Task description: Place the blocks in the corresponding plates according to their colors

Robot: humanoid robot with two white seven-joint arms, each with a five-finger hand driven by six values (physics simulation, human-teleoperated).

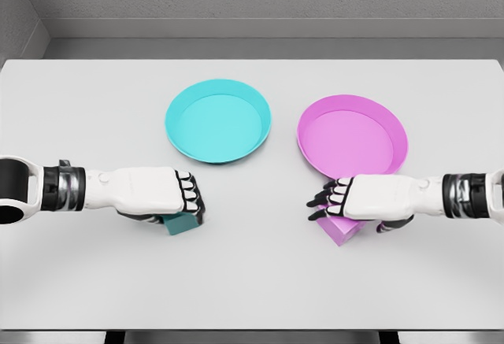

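Note:
A teal block (pixel 183 224) lies on the white table in front of the teal plate (pixel 178 135). My left hand (pixel 179 208) covers the block, fingers curled down over its top and thumb beneath, gripping it. A pink block (pixel 342 232) lies in front of the pink plate (pixel 398 135), mostly hidden under my right hand (pixel 324 204). That hand hovers over it with fingers stretched out to the left and relaxed, not closed around the block. Neither plate holds anything.
The table (pixel 252 281) is a plain white slab with its front edge near the bottom of the view. A grey wall runs behind it. The two plates sit side by side at mid-table, a small gap between them.

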